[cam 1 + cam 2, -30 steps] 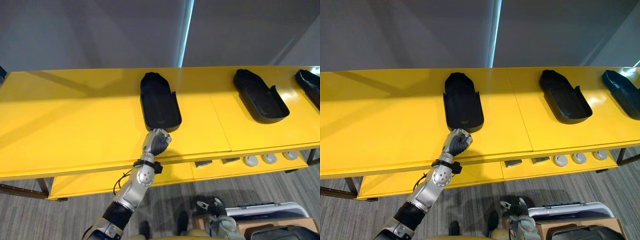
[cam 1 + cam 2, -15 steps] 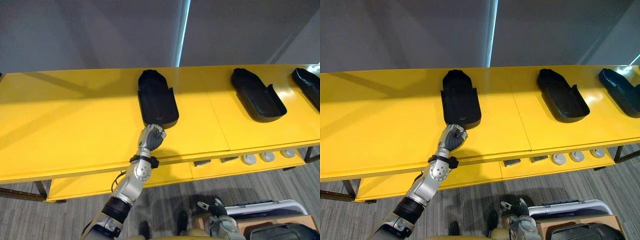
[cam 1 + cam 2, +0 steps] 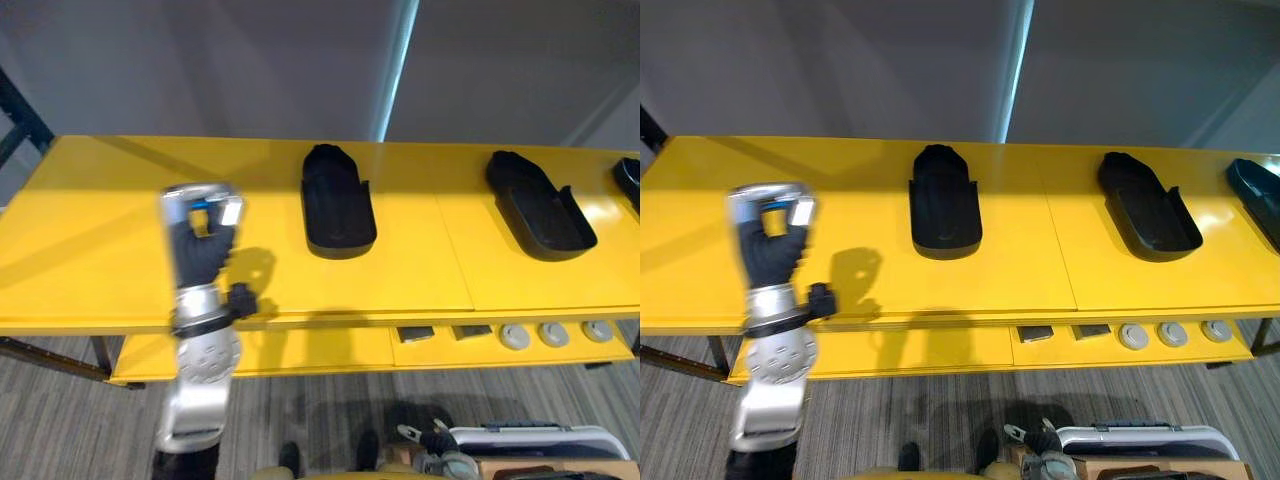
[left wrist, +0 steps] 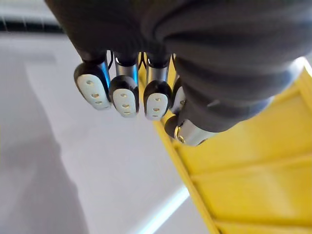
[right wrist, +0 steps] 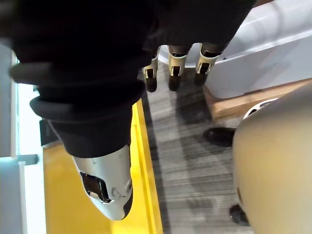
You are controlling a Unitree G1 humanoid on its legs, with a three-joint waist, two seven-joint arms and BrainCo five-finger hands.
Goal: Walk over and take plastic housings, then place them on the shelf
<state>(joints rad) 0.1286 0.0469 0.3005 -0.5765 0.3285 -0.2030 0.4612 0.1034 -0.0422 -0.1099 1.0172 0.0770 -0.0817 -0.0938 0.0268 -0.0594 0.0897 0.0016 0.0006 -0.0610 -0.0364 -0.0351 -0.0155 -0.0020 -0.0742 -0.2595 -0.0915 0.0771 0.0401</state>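
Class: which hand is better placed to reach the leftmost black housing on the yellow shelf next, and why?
Left. The left hand is raised over the yellow shelf, beside the leftmost housing, fingers curled and empty. The right hand hangs low near the floor, below the shelf top.

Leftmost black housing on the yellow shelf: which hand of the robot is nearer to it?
Left. The left hand hovers over the yellow shelf, left of that housing; the right hand hangs low near the floor, below shelf level.
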